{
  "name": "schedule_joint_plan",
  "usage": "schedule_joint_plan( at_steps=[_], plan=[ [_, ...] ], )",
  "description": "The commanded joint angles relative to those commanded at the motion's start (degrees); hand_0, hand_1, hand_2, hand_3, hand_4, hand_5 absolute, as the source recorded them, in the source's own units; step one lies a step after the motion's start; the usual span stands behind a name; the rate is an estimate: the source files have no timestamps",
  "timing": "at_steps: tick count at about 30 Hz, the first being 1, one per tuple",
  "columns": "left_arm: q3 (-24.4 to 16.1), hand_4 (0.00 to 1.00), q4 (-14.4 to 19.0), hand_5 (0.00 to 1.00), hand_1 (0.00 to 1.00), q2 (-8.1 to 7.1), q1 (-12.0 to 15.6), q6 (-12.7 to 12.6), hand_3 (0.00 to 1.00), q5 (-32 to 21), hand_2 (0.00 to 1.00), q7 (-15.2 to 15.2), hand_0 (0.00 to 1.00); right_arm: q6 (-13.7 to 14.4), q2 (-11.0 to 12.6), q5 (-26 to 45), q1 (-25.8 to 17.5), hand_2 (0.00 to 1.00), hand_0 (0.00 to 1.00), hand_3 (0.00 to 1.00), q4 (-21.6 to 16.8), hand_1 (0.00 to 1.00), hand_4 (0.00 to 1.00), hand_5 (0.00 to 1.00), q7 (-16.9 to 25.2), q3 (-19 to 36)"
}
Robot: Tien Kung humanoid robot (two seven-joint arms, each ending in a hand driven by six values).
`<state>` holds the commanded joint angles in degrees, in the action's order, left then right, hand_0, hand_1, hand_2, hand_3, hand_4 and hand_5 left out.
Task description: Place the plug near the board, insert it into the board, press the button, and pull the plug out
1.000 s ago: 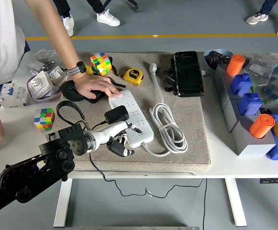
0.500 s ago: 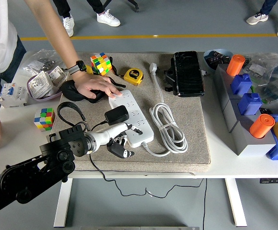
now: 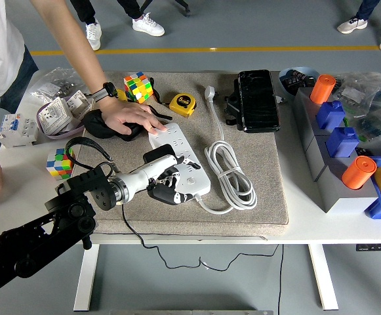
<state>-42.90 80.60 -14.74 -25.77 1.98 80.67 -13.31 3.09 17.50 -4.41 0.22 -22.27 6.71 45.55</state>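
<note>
left hand (image 3: 166, 184) | fingers curled over near end of white power strip (image 3: 180, 162) | strip's far end is held down by person's hand (image 3: 130, 119) | grey mat (image 3: 269, 177)

two Rubik's cubes (image 3: 138, 86) (image 3: 61, 162), two orange cylinders (image 3: 322, 88) (image 3: 359, 172)

Left hand (image 3: 166, 183) reaches in low, fingers (image 3: 170, 195) seemingly curled.
</note>
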Motion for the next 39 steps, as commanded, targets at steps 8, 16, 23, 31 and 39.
schedule_joint_plan(
  at_steps=[8, 16, 23, 31, 39],
  plan=[
    [-2.1, 0.760, -1.2, 0.093, 0.205, 0.44, 3.4, -13.5, 0.619, -10.0, 0.331, 13.4, 0.183, 0.1, 0.1, -0.2, 0.0, 0.538, 0.586, 0.479, 0.0, 0.635, 0.740, 0.442, 0.0, 0.4],
    [-3.5, 0.955, -2.7, 0.255, 0.642, 0.67, 4.4, -16.9, 0.605, -5.8, 0.621, 15.4, 0.570, 0.1, 0.0, -0.2, 0.0, 0.538, 0.586, 0.479, -0.1, 0.635, 0.739, 0.442, 0.0, 0.3],
    [-3.2, 0.998, -4.3, 0.366, 0.748, 1.47, 3.0, -17.9, 0.753, 6.9, 0.759, 14.3, 0.717, 0.1, 0.0, -0.1, 0.0, 0.538, 0.585, 0.479, -0.1, 0.634, 0.739, 0.442, 0.0, 0.4],
    [-2.0, 0.998, -7.5, 0.446, 0.729, 3.03, 1.0, -18.4, 0.752, 21.3, 0.755, 10.7, 0.719, 0.1, 0.1, -0.1, 0.0, 0.538, 0.583, 0.479, -0.1, 0.635, 0.739, 0.442, 0.1, 0.3],
    [-1.7, 0.998, -11.4, 0.488, 0.678, 4.20, -0.5, -19.9, 0.740, 26.2, 0.709, 6.6, 0.679, 0.1, 0.1, 0.0, 0.0, 0.537, 0.586, 0.478, -0.1, 0.634, 0.738, 0.442, 0.1, 0.3]
  ],
)
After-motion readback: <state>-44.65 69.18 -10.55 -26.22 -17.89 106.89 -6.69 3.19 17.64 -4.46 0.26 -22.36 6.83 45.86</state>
